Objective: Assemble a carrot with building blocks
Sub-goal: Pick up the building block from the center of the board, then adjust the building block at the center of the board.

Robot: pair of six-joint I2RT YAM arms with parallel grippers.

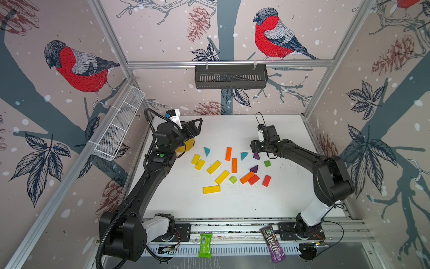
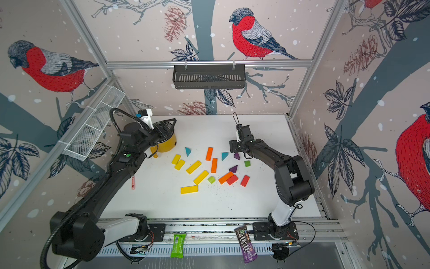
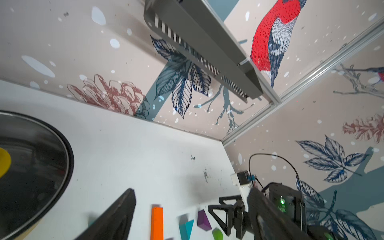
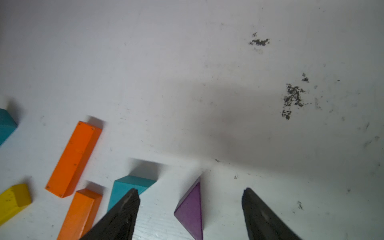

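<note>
Five yellow bars [image 1: 213,167], three orange bars [image 1: 228,153], two red bars [image 1: 266,181], two teal triangles [image 1: 243,156], two lime-green cubes [image 1: 232,179] and two purple triangles [image 1: 254,168], one directly under the right claw [image 4: 191,190]. One yellow pot [image 2: 167,144] sits beneath the left claw [image 1: 197,128]. Two candy packets [image 1: 205,245] lie far behind both claws, and two baskets [image 1: 230,76] hang on the walls.

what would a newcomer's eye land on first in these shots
The bright building blocks scattered across the middle of the white table catch the eye first, along with the big red-breasted birds printed on the walls. Next, the right gripper hangs over a purple triangle, its fingers open on either side, and a yellow pot sits at the table's far left.
</note>
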